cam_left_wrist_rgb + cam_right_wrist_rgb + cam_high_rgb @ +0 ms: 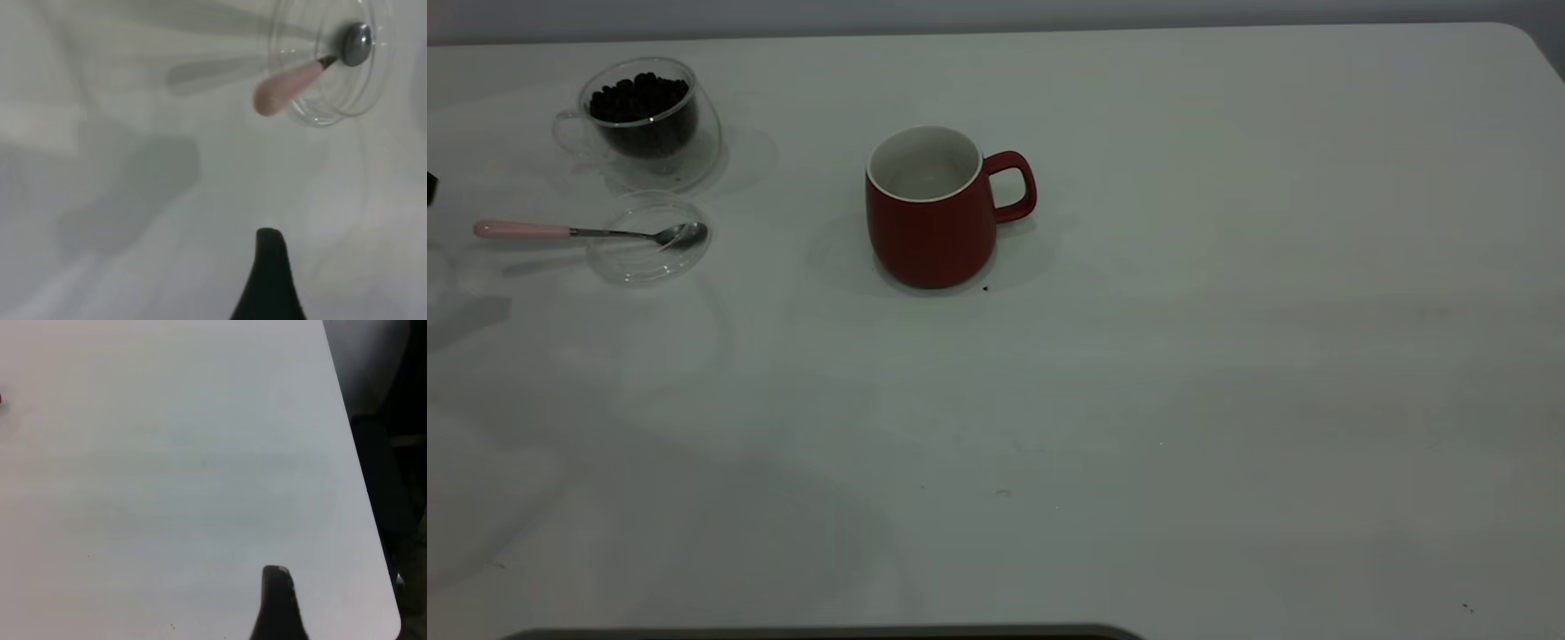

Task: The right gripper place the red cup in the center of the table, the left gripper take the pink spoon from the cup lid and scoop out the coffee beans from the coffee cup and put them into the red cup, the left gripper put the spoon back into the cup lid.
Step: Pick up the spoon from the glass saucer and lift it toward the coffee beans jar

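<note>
Table (1138,400), white, rounded corners, a few dark specks, carrying four items, listed left to right as seen in the exterior view. Pink spoon (587,233): pale pink handle pointing toward the left edge, metal bowl resting inside the cup lid (649,240), handle reaching out past the lid's rim and over the bare surface. Cup lid: clear glass disc lying flat, just in front of the coffee cup (645,120) and close beside its base. Coffee cup: clear double-walled glass, upright at the far left, handle turned leftward, holding a heap of coffee beans (640,96). Red cup (934,209): upright near the middle of the table, well apart from the glassware, loop handle turned to the right, white inside showing no beans. Left tool (268,277): one black fingertip visible in its wrist view, over bare surface near the spoon and lid; whether open or closed cannot be told. Right tool (277,603): one dark fingertip over bare surface near a rounded table corner; state likewise cannot be told.
</note>
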Robot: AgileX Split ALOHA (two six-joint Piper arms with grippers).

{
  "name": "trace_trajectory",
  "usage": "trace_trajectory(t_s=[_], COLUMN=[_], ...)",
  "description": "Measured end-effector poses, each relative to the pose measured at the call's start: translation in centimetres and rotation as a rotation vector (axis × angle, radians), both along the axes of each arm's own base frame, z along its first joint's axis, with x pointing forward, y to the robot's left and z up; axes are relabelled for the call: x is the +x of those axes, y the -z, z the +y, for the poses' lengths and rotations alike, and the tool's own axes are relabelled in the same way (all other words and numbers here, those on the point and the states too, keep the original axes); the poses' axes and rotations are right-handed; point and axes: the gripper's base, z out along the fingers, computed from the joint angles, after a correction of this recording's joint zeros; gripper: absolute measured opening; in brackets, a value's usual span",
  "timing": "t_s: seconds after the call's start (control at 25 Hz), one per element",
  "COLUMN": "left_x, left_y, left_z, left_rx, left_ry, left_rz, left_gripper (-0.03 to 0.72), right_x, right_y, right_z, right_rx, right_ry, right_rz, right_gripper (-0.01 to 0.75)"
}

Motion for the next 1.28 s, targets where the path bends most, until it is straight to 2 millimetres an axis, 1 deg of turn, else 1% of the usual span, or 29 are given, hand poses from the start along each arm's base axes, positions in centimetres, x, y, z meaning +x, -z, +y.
trace_trajectory(t_s=[0.16,0.4,0.6,0.72,0.96,1.28], left_x=[0.8,2.6,3.1,3.5,4.2,5.2], left_y=[1.7,3.0,5.0,5.6,5.4,5.2], left_z=[0.5,1.5,1.4,0.9,0.3,-1.6], left_rx=[-0.012,-0.023,-0.067,-0.094,-0.126,-0.147], left_ry=[0.027,0.055,0.065,0.073,0.067,0.090], left_rz=[0.015,-0.002,0.014,0.000,-0.053,-0.074], left_gripper=[0.665,0.664,0.664,0.664,0.660,0.655], right_x=[0.0,0.0,0.0,0.0,0.0,0.0], right_y=[0.0,0.0,0.0,0.0,0.0,0.0], right_z=[0.0,0.0,0.0,0.0,0.0,0.0], right_rx=[0.000,0.000,0.000,0.000,0.000,0.000], right_ry=[0.000,0.000,0.000,0.000,0.000,0.000], right_rz=[0.000,0.000,0.000,0.000,0.000,0.000], right_gripper=[0.588,0.588,0.588,0.588,0.588,0.588])
